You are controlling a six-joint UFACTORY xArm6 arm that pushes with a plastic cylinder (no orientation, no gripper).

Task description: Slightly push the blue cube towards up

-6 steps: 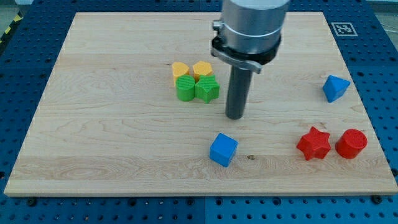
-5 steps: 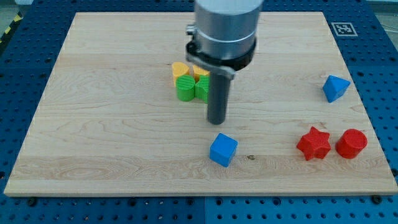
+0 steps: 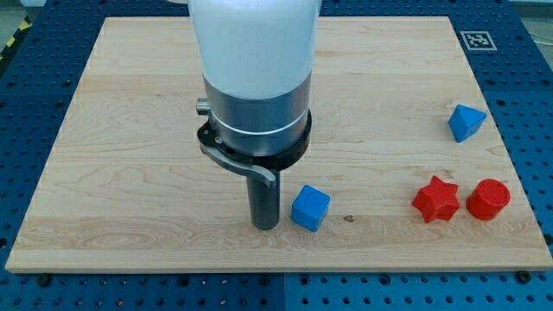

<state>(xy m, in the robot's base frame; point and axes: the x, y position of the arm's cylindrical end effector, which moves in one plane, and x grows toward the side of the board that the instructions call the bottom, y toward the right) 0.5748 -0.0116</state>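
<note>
The blue cube (image 3: 310,208) sits on the wooden board (image 3: 130,173) near the view's bottom, a little right of centre. My tip (image 3: 265,226) rests on the board just left of the cube and slightly lower in the view, with a narrow gap between them. The arm's wide body hides the board's middle above the tip.
A blue triangular block (image 3: 466,122) lies at the view's right. A red star (image 3: 435,199) and a red cylinder (image 3: 488,199) lie at the lower right. The yellow and green blocks seen earlier are hidden behind the arm.
My tip has moved toward the camera and to the left, from behind the blue cube to beside its left side. The arm now hides the yellow and green blocks. No block has moved.
</note>
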